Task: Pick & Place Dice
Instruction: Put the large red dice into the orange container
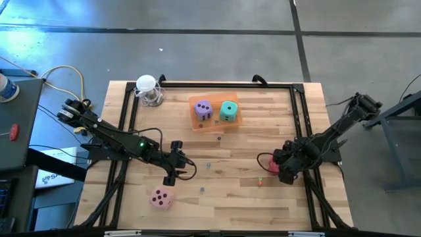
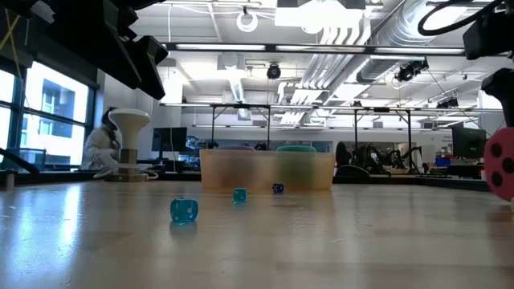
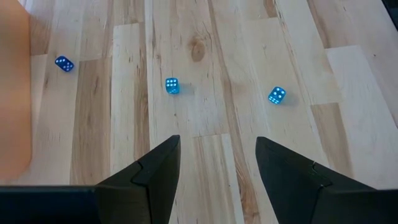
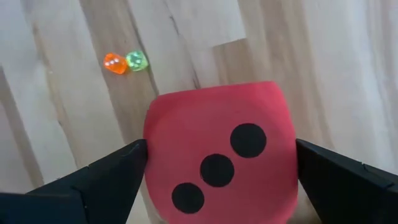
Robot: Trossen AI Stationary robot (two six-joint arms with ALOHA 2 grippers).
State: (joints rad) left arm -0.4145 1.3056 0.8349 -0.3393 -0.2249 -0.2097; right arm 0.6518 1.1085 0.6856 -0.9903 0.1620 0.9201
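The red die (image 4: 217,162), three dark pips up, sits on the wooden table at the right (image 1: 266,161). My right gripper (image 4: 221,146) is open and points down over it, one finger on either side. The purple die (image 1: 203,110) and the teal-green die (image 1: 228,110) sit in the shallow orange tray (image 1: 214,126) at the far middle. The pink die (image 1: 161,197) rests on the table near the front left. My left gripper (image 3: 217,146) hovers open above bare wood left of the middle (image 1: 176,161), with nothing between its fingers. My right gripper comes at the red die from above. Its fingers (image 4: 118,171) stand at two opposite sides of the die (image 4: 152,143), and no gap shows there. Whether they touch it I cannot tell. The die's bottom looks level with the tabletop in the low view (image 2: 502,164).
Tiny blue dice (image 3: 172,86) lie scattered in the table's middle. A tiny orange one (image 4: 113,63) and a green one (image 4: 136,60) lie near the red die. A white stand (image 1: 148,89) is at the far left. A black frame (image 1: 299,118) edges the table.
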